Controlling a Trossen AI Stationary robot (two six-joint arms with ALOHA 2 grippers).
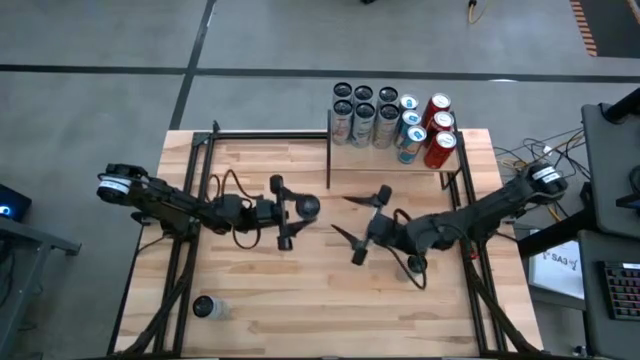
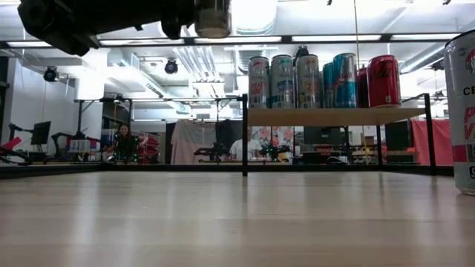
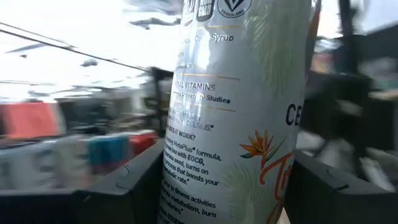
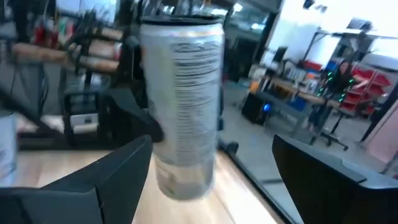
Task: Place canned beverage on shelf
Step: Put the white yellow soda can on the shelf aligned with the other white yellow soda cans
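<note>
Trouble is brewing: left hand [image 1: 290, 212] is clutching the can [image 1: 306, 207] above the counter [image 1: 300, 300], facing the wide-spread right hand [image 1: 362, 228], risking a fumbled handover.

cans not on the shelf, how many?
3. The held can is in the left hand over mid-table. One loose can stands on the table near its front-left corner, another under the right arm. That one looks partly hidden.

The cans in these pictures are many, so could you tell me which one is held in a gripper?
The white can clamped in the left gripper above mid-table. The others stand in a cluster on the shelf, and one stands alone near the table's front-left edge, another under the right arm.
</note>
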